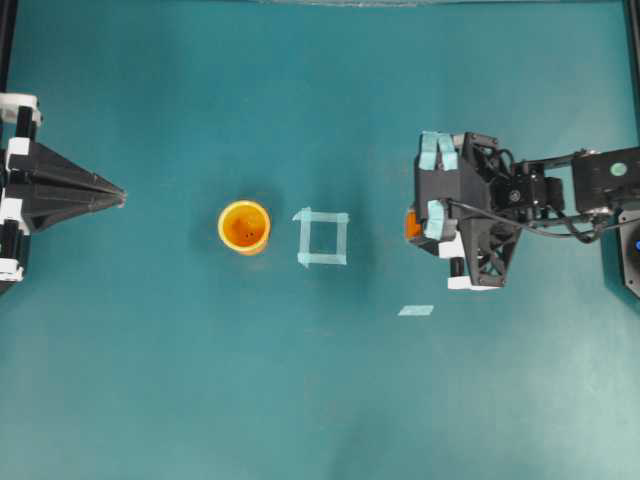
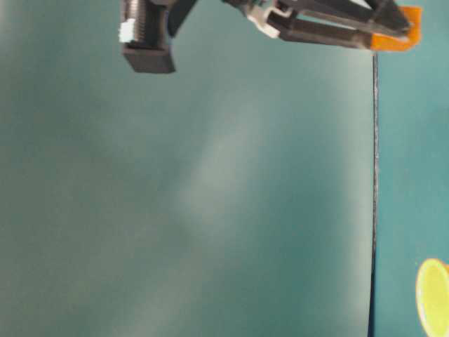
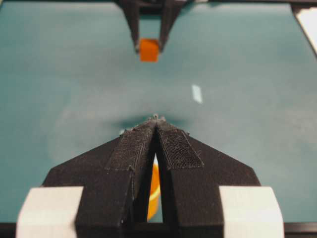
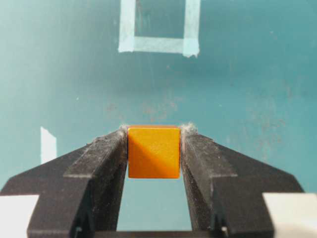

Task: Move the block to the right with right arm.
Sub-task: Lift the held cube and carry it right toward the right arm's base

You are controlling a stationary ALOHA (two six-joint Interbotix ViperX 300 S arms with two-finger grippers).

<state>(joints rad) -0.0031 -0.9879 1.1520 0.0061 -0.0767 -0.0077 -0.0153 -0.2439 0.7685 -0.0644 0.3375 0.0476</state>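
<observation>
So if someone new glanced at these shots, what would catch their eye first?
Probably the orange block, pinched between the fingers of the right tool, to the right of the tape square. Next, the orange cup standing just left of that square, with the left tool shut and parked at the far left.

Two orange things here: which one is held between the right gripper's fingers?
The small orange block, a solid cube clamped between the right gripper fingers; the round orange cup stands free.
</observation>
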